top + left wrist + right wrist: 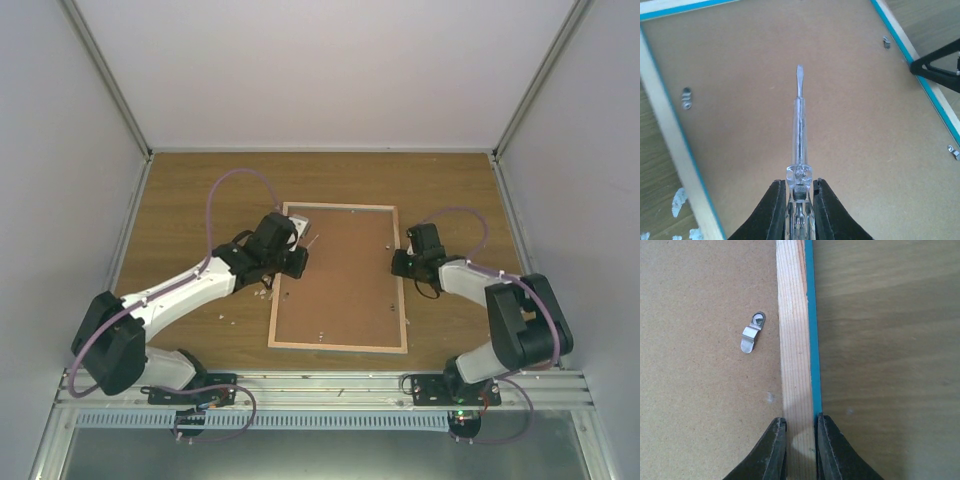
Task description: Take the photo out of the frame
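The frame lies face down on the table, pale wood edging around a brown fibreboard panel. The photo is hidden under the panel. My left gripper is over the frame's left edge, shut on a clear-handled flat screwdriver whose tip points across the panel. My right gripper is at the frame's right edge; in the right wrist view its jaws straddle the wood edging and are shut on it. A small metal retaining clip sits on the panel beside that edging.
More metal clips show on the panel near the edging. White flecks lie on the wooden table left of the frame. Enclosure walls stand close on the left, right and back.
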Robot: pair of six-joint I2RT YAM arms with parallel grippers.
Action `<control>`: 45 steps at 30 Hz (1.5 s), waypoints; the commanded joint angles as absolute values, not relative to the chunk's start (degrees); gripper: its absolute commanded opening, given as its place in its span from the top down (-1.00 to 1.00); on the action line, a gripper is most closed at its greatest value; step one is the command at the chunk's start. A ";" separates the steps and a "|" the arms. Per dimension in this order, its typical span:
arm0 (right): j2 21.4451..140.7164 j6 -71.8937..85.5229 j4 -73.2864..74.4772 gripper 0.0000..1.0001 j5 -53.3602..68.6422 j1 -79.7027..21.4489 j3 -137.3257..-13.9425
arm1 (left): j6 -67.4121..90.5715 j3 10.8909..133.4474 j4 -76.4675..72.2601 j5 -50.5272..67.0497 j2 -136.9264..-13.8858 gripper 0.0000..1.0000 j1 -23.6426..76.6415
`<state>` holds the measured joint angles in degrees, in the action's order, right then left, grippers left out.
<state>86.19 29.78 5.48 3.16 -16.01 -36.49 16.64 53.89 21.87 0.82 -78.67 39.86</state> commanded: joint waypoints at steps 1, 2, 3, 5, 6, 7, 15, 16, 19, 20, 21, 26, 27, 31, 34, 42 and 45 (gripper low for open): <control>82.56 36.03 6.32 0.86 1.63 -15.10 -33.67 | 20.33 51.14 18.75 -1.04 -74.55 1.00 39.55; 82.05 35.96 6.51 0.77 1.96 -15.06 -33.04 | 20.53 50.62 18.52 -0.87 -74.08 1.00 39.55; 81.48 35.78 6.89 0.70 2.49 -15.04 -32.55 | 20.75 50.28 18.54 -0.80 -73.66 1.00 39.55; 80.15 35.54 8.02 0.57 3.75 -15.16 -31.57 | 20.94 49.89 18.71 -0.56 -73.19 1.00 39.56; 79.25 35.31 8.54 0.48 4.29 -15.24 -31.05 | 21.06 49.78 18.83 -0.42 -72.95 1.00 39.55; 78.22 35.07 9.18 0.40 4.90 -15.44 -30.42 | 21.21 49.63 18.81 -0.25 -72.67 1.00 39.55; 70.80 32.67 15.58 0.03 8.48 -17.63 -26.34 | 21.92 49.18 18.42 1.49 -71.05 1.00 39.55; 70.23 32.62 15.97 0.02 9.05 -18.24 -25.65 | 22.01 49.07 18.38 1.49 -70.91 1.00 39.55; 69.08 33.31 16.69 -0.04 10.10 -20.90 -23.58 | 22.14 48.71 18.14 1.46 -70.61 1.00 39.55; 68.91 33.76 16.61 -0.05 11.00 -21.96 -22.98 | 22.19 48.58 18.02 1.45 -70.66 1.00 39.55; 68.64 34.28 16.57 -0.06 11.78 -23.07 -22.58 | 22.22 48.45 17.92 1.44 -70.66 1.00 39.55; 66.63 40.29 14.56 -0.09 13.11 -33.49 -22.82 | 22.56 47.62 17.84 0.94 -70.42 1.00 39.42; 66.67 41.92 13.64 -0.10 13.43 -35.20 -23.18 | 22.65 47.39 17.70 0.95 -70.34 1.00 39.31; 69.89 44.10 10.31 -0.14 12.93 -41.29 -26.64 | 23.47 46.58 17.57 0.80 -70.02 1.00 38.11; 74.65 42.82 8.52 -0.16 13.01 -44.47 -30.50 | 24.02 45.75 17.57 0.92 -69.67 1.00 36.87; 80.70 35.84 9.59 -0.21 11.85 -46.50 -37.53 | 24.65 43.17 17.24 2.04 -67.77 1.00 33.61; 80.28 31.88 13.21 -0.25 9.24 -45.26 -39.51 | 24.65 42.51 17.17 2.49 -67.09 1.00 32.44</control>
<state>80.42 37.67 11.18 11.97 -46.00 -36.49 23.99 43.70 20.27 1.65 -69.06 33.87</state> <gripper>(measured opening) 0.615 0.111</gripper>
